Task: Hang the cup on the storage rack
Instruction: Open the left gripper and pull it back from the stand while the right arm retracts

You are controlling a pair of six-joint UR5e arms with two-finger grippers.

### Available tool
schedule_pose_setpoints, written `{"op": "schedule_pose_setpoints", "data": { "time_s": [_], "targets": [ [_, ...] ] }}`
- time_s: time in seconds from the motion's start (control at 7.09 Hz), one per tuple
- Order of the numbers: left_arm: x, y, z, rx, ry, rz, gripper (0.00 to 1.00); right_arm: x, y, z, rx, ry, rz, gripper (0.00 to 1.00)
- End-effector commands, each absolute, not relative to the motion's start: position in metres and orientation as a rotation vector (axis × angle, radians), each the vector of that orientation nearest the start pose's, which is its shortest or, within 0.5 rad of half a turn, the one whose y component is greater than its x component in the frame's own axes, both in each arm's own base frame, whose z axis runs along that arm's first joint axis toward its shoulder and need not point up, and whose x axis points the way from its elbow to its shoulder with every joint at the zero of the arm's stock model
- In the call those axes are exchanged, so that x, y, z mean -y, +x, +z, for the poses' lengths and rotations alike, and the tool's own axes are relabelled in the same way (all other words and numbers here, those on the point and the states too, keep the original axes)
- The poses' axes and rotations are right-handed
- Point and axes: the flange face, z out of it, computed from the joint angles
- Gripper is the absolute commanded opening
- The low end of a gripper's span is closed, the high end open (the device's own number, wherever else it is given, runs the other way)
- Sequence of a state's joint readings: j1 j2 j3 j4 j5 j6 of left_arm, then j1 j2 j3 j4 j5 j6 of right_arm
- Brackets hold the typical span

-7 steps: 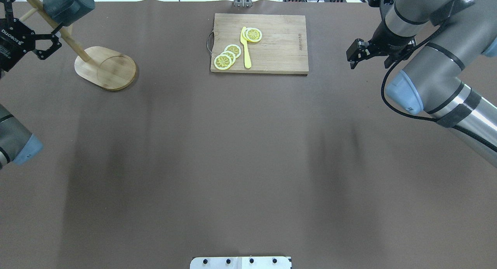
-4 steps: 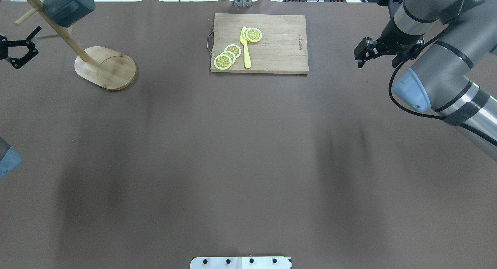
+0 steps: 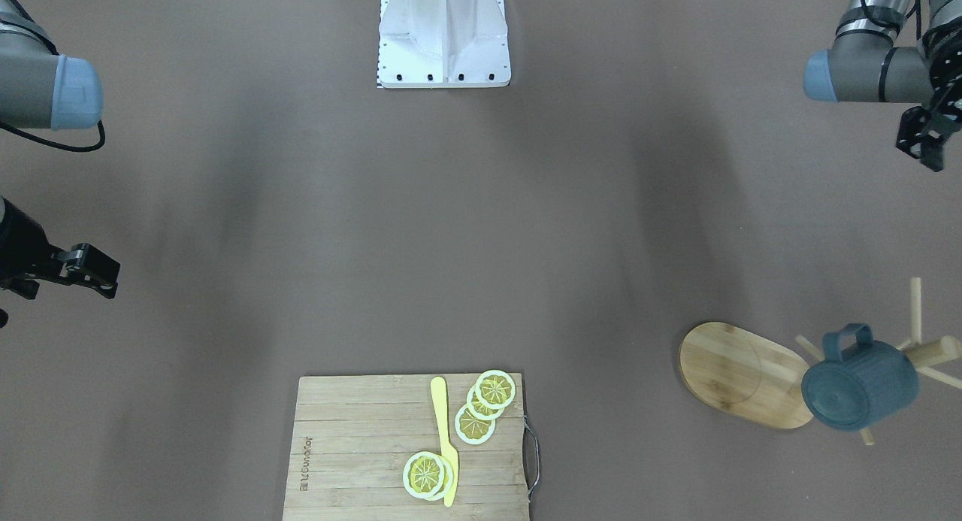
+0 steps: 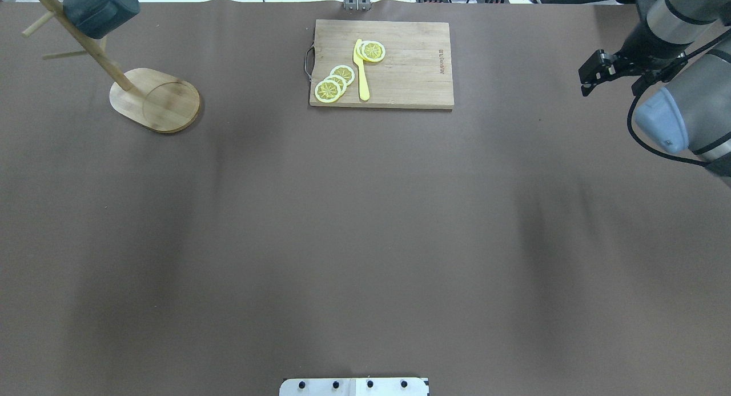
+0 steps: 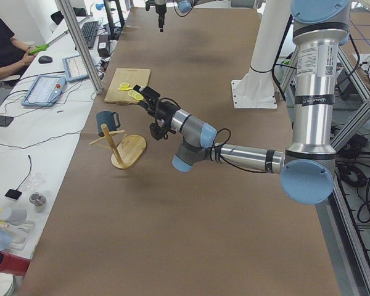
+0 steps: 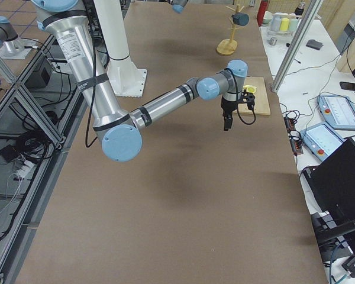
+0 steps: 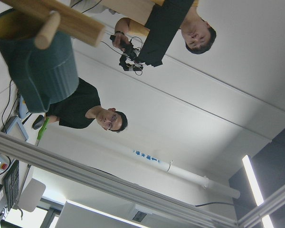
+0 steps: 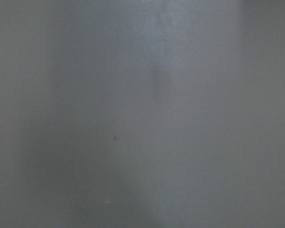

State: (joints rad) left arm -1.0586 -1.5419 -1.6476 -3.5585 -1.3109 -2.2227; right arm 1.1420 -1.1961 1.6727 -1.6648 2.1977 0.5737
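The dark slate-blue cup hangs with its mouth over an upper peg of the bamboo storage rack at the far left of the table. It hangs free of both grippers, seen also in the front view and the left wrist view. My left gripper is open and empty, well back from the rack and out of the overhead view. My right gripper is open and empty above the table's far right.
A rectangular cutting board with lemon slices and a yellow knife lies at the far middle. The white robot base stands at the near edge. Operators are beyond the table's far edge.
My left gripper has drawn back leftward from the rack and left the overhead view. My right arm has swung to the right. The cup stays on its peg.
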Motion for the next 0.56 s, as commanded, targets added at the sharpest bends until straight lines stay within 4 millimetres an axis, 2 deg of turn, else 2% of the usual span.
{"op": "schedule_pose_setpoints", "data": {
  "time_s": [0.0, 0.14, 0.28, 0.42],
  "targets": [
    [0.451, 0.031, 0.437, -1.682, 1.195, -1.054, 0.98, 0.592, -0.139, 0.471, 0.679, 0.019, -0.013, 1.00],
    [0.447, 0.008, 0.450, -1.379, 1.417, -0.926, 0.98, 0.588, -0.126, 0.486, 0.666, 0.020, -0.032, 1.00],
    [0.447, -0.009, 0.466, -1.148, 1.485, -0.884, 0.99, 0.585, -0.122, 0.493, 0.660, 0.010, -0.028, 1.00],
    [0.452, -0.027, 0.481, -0.935, 1.488, -0.843, 0.98, 0.578, -0.115, 0.511, 0.646, -0.009, -0.013, 1.00]
  ]
}}
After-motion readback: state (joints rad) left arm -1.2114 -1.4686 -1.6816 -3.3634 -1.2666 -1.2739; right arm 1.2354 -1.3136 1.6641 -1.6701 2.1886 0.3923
